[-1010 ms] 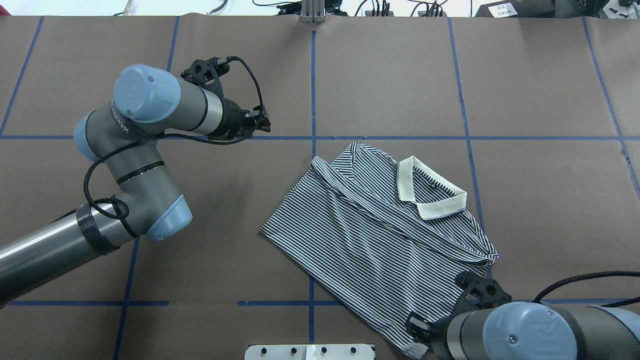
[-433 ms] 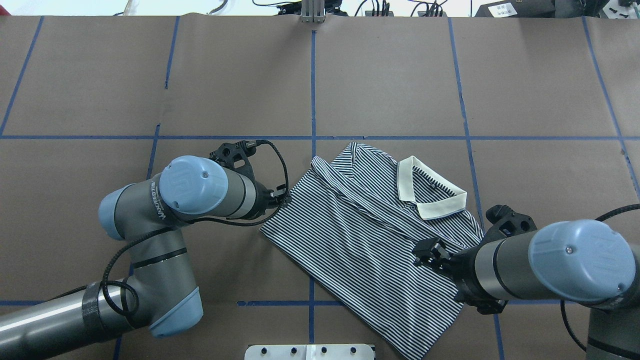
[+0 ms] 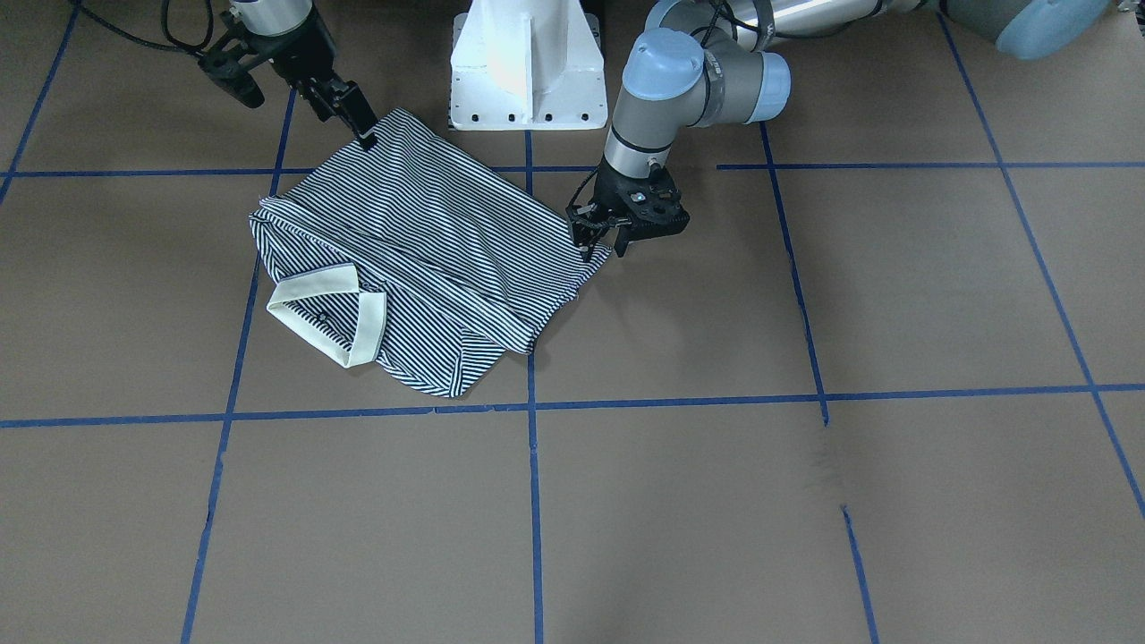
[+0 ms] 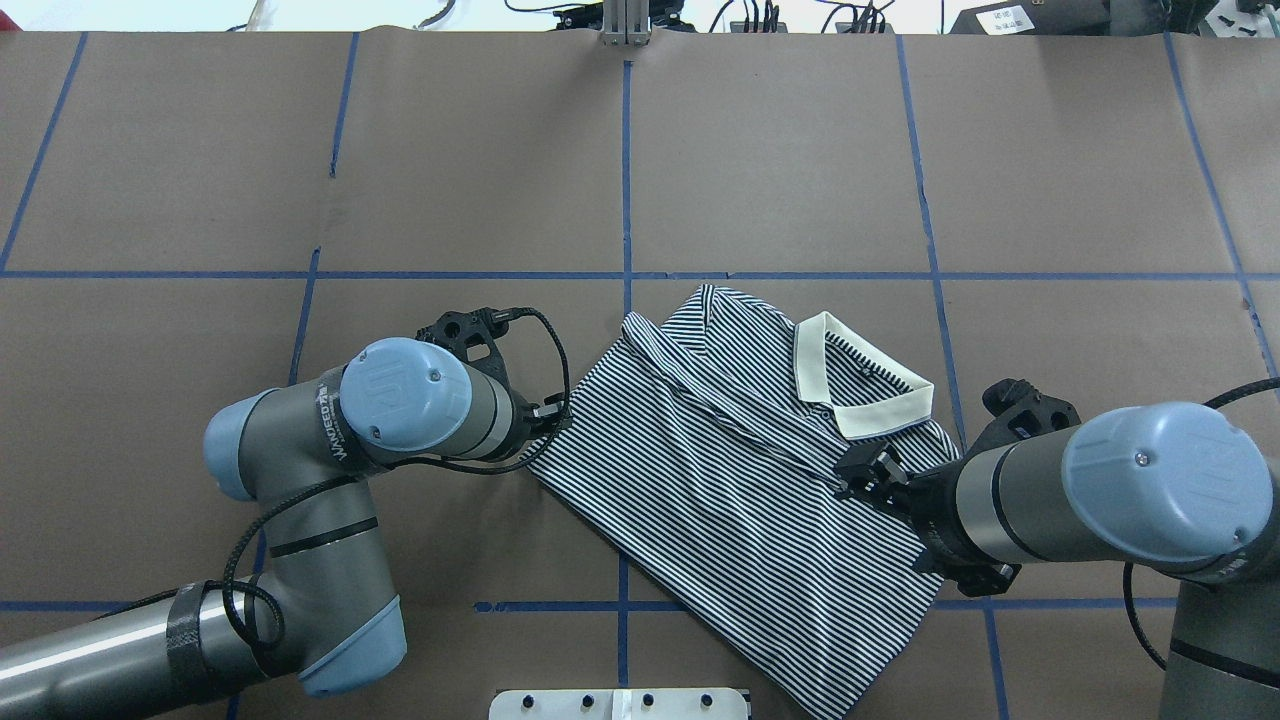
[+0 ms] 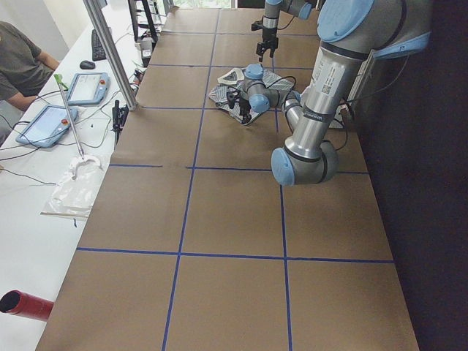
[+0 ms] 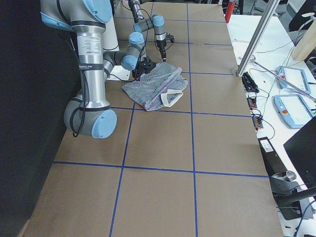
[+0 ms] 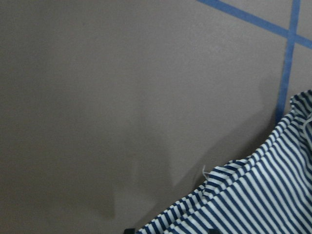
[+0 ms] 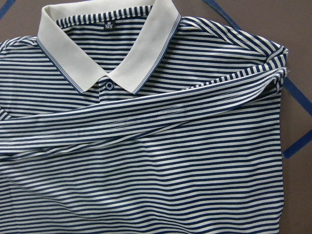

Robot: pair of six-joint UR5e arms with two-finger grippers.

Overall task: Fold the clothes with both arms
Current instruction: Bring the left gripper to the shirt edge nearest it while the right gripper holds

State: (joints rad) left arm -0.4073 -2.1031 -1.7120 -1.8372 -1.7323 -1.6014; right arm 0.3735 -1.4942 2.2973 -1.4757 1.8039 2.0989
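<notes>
While the overhead view buries both sets of fingertips behind the wrists, the front-facing view lets us see the left gripper [image 3: 604,243] down at the side edge of the shirt [image 3: 429,224], its two fingers parted at the cloth's corner and not closed on it. Its wrist camera shows only that striped edge against the brown table [image 7: 97,97]. From the right wrist camera we look down on the shirt from well above: the cream collar [image 8: 73,53], a button under it and a folded band across the chest, with no fingers in the picture. The right gripper [image 3: 356,116] hangs above the shirt, and its fingers are parted wide. The shirt lies flat on the table, collar up, its hem end just beside the white base [image 3: 523,72]. We count one shirt, one collar, one base, two grippers and two arms: the left arm [image 4: 400,400] and the right arm [image 4: 1100,490]. Only the left side view adds one seated person [image 5: 18,62], well apart from the shirt.
</notes>
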